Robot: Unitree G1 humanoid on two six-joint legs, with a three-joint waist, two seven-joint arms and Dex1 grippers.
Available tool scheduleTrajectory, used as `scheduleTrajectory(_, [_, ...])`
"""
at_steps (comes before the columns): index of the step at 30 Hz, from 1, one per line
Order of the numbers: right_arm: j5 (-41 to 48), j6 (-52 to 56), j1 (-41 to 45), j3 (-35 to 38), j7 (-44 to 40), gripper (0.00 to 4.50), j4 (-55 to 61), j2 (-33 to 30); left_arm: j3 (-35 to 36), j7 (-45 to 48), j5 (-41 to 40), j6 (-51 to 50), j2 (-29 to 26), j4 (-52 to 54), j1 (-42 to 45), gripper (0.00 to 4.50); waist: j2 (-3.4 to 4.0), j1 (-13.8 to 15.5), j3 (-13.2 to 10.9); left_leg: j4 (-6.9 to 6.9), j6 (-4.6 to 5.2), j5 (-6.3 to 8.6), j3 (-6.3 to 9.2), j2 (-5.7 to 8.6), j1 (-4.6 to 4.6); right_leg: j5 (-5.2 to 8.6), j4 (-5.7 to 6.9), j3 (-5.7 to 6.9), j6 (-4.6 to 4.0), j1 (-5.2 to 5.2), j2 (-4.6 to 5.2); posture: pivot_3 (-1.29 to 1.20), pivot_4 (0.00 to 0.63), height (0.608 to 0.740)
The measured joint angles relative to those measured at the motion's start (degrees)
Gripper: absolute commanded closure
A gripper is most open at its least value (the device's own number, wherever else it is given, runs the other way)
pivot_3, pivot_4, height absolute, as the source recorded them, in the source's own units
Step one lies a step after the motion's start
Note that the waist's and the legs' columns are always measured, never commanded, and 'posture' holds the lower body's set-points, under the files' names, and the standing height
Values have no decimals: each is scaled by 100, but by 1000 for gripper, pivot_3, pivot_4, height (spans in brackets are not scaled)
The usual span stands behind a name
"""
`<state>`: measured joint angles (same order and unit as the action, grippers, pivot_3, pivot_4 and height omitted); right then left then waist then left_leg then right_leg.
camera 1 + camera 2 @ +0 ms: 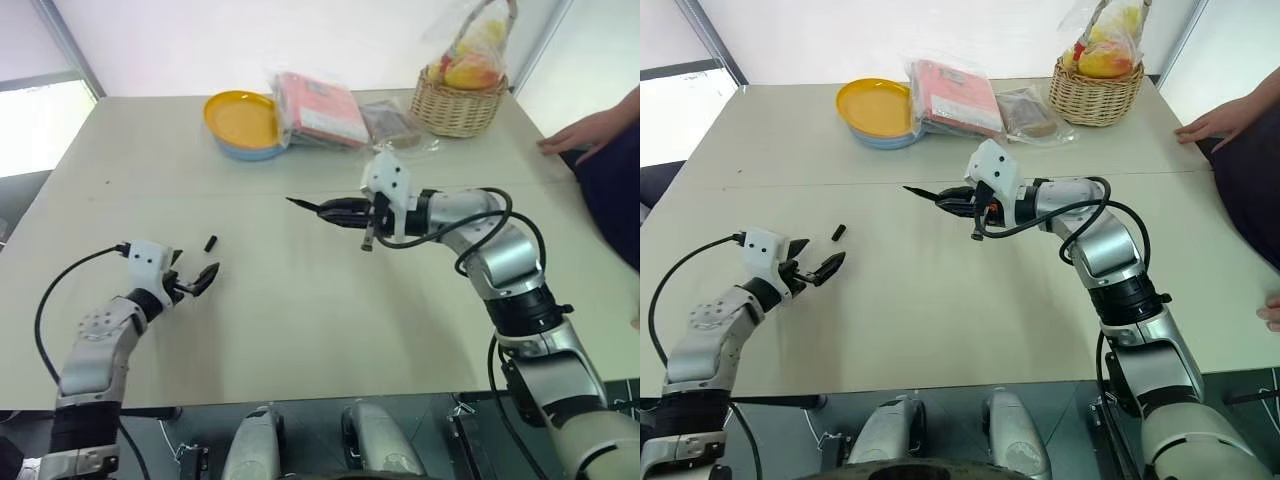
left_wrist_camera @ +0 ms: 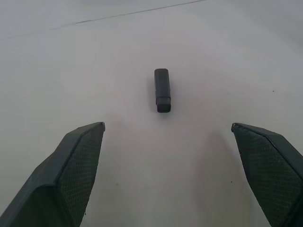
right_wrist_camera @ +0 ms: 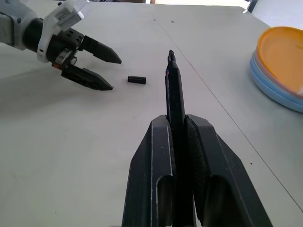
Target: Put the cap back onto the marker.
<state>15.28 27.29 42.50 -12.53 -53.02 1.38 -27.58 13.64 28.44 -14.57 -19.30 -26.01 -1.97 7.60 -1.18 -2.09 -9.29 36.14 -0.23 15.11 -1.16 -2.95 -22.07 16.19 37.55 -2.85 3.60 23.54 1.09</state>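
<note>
Pale beige table (image 1: pixel 300 330) fills most of the view, a thin seam line running across it. Beyond its far edge, a plain white wall (image 1: pixel 250 40) from 11 to 1 o'clock. At 10 o'clock a bright window (image 1: pixel 35 125) with a grey frame post (image 1: pixel 70 45), daylight coming in. Dark floor (image 1: pixel 655 180) strip at 9 o'clock.
</note>
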Motion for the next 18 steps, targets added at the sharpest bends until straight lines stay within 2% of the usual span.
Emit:
scheduleTrajectory(6, [9, 117, -194, 19, 222, 4479, 133, 67, -257, -359, 290, 146, 144, -247, 277, 0, 0, 8, 1, 1, 0, 0, 0, 2, 6, 0, 0, 0, 0, -8, 0, 0, 150, 740])
scheduleTrajectory(12, [60, 256, -327, 77, 394, 4479, 328, 75, -460, -399, 474, 293, 184, -604, 580, 0, 0, 108, 1, -3, 0, 0, -9, 5, 58, 0, 0, -2, 0, -53, -2, 0, 150, 740])
scheduleTrajectory(18, [72, 375, -431, 132, 557, 4479, 495, 73, -570, -498, 560, 319, 292, -874, 874, 0, 1, 144, 1, 2, 0, 0, -11, 9, 63, 1, -1, 0, -2, -67, -4, 0, 150, 740])
